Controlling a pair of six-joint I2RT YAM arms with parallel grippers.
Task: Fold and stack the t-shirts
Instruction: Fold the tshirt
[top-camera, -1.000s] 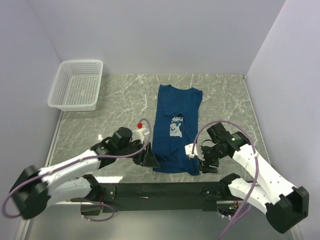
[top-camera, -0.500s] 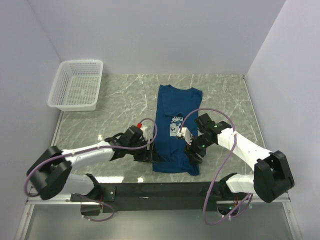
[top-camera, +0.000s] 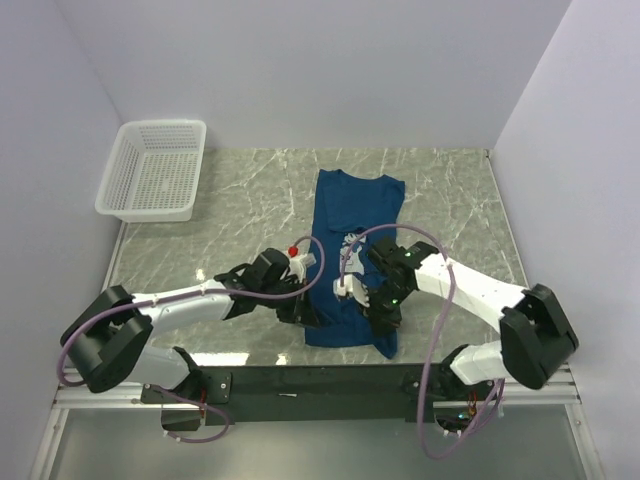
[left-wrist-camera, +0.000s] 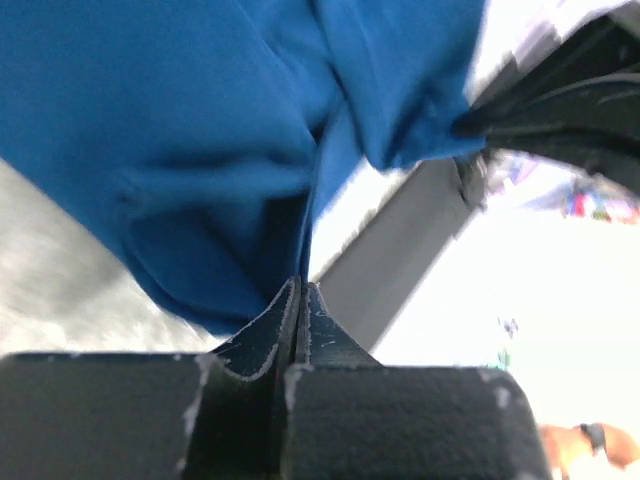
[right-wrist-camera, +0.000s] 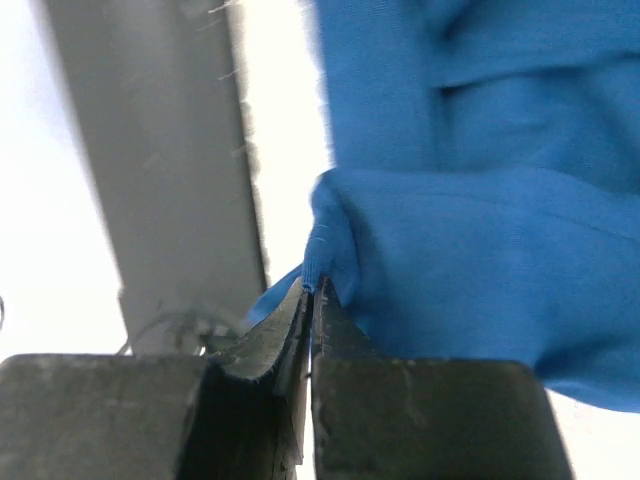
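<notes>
Two grippers pinch the near hem of the dark blue t-shirt (top-camera: 358, 205), which lies lengthwise on the marble counter (top-camera: 230, 200), slightly right of its middle, with the collar toward the far edge. The left gripper (top-camera: 303, 310) has its jaws pressed together on the hem's left corner, cloth bunched at the tips. The right gripper (top-camera: 380, 315) is clamped likewise on the right corner, close to the counter's near edge. A white mesh basket (top-camera: 153, 170) sits in the far-left corner.
</notes>
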